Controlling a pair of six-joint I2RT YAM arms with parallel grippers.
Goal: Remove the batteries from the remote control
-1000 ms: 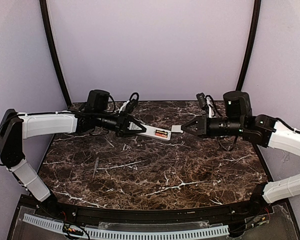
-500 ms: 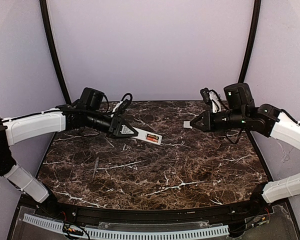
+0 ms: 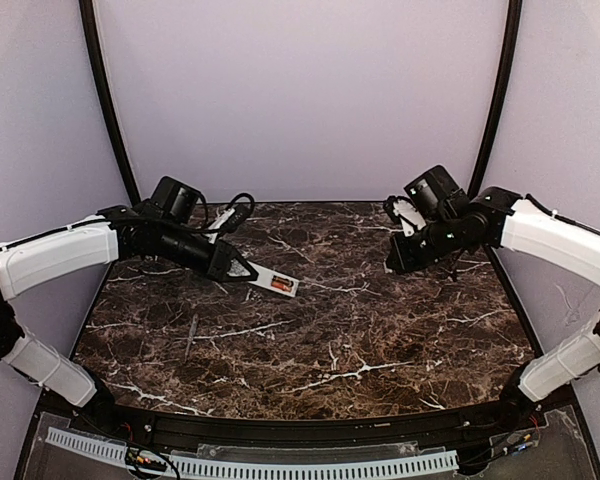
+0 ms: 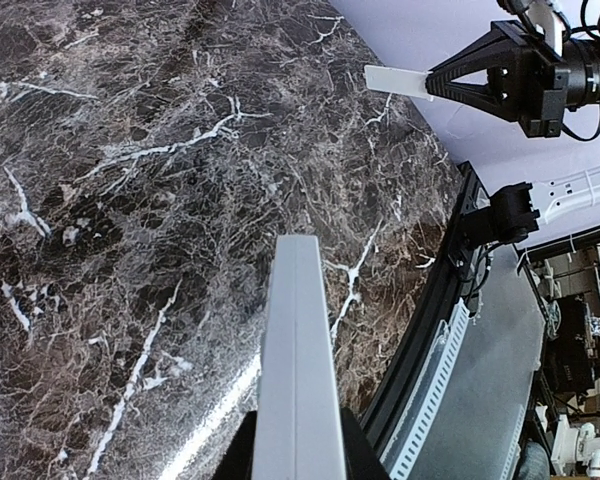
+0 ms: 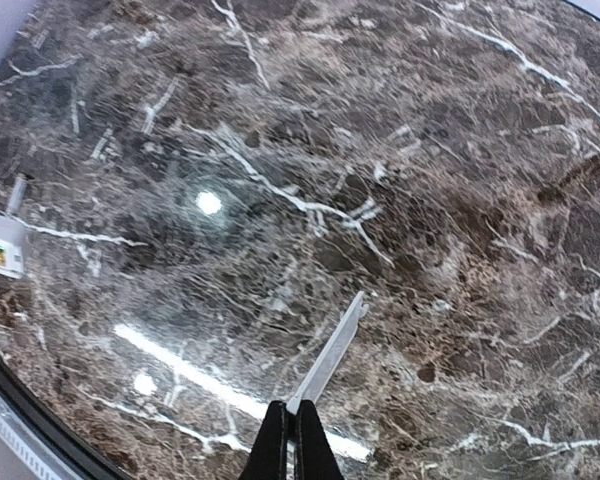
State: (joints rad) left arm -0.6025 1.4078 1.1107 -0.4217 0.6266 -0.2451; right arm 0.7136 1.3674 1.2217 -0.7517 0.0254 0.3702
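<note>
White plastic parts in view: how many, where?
2. The remote control is held in the left gripper; the small cover piece is pinched in the right gripper, apart from it. Others could be hidden behind the arms.

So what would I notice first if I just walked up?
Probably the white left arm and right arm reaching in over the dark marble table. The left hand grips the remote at the table's left, with two orange batteries showing in its back. Across from it, the right hand pinches a small flat white cover.
</note>
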